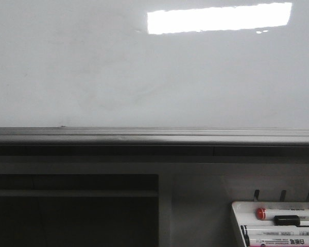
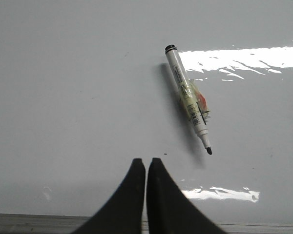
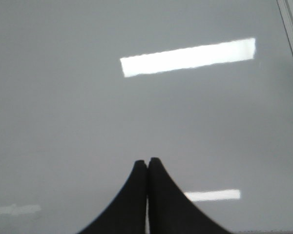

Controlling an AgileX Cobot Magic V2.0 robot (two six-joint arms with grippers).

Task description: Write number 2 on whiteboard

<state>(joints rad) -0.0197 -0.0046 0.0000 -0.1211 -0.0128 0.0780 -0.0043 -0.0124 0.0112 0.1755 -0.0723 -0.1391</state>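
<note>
The whiteboard point(image 1: 144, 67) fills the front view, glossy white-grey with faint smudges and a bright reflection; no number 2 shows on it. In the left wrist view a white uncapped marker point(image 2: 188, 100) with a black tip lies on the whiteboard point(image 2: 63, 97), a little beyond and to one side of my left gripper point(image 2: 146, 162), which is shut with nothing in it. A tiny black ink dot point(image 2: 165, 154) sits near the marker's tip. My right gripper point(image 3: 147, 161) is shut and empty over bare whiteboard point(image 3: 88, 122). Neither gripper appears in the front view.
A grey metal ledge point(image 1: 154, 135) runs along the board's near edge. Below it at the right, a small white tray point(image 1: 236, 216) holds several markers, one with a red cap point(image 1: 261, 213). A dark shelf opening point(image 1: 72, 211) lies at lower left.
</note>
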